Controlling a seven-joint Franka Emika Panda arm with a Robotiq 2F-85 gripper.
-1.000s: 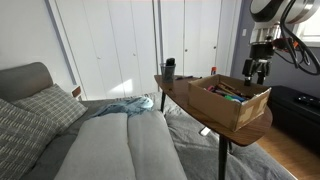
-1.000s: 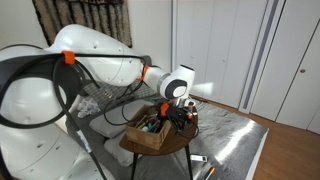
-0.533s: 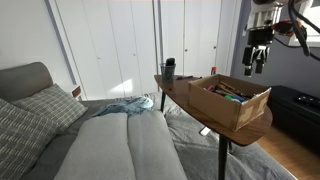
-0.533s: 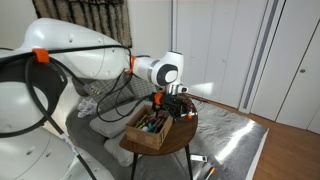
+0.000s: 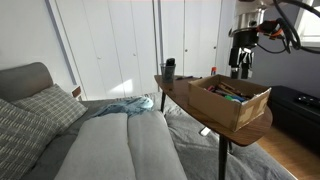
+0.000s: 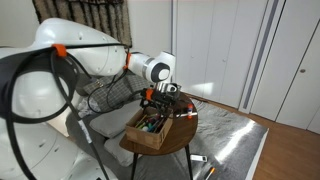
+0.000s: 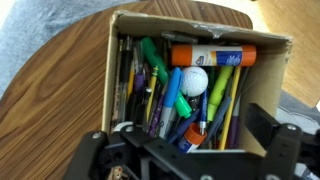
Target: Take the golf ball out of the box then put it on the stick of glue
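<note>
Here, box (image 5: 232, 103) sits on round wooden table (image 5: 180, 92).

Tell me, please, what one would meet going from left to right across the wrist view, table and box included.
Wooden table → box's left wall → dark pens → green marker → golf ball → yellow-green pen → box's right wall. The glue stick overlaps the ball's span, so I leave it out.

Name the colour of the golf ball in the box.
White; the golf ball shows best in the wrist view.
</note>
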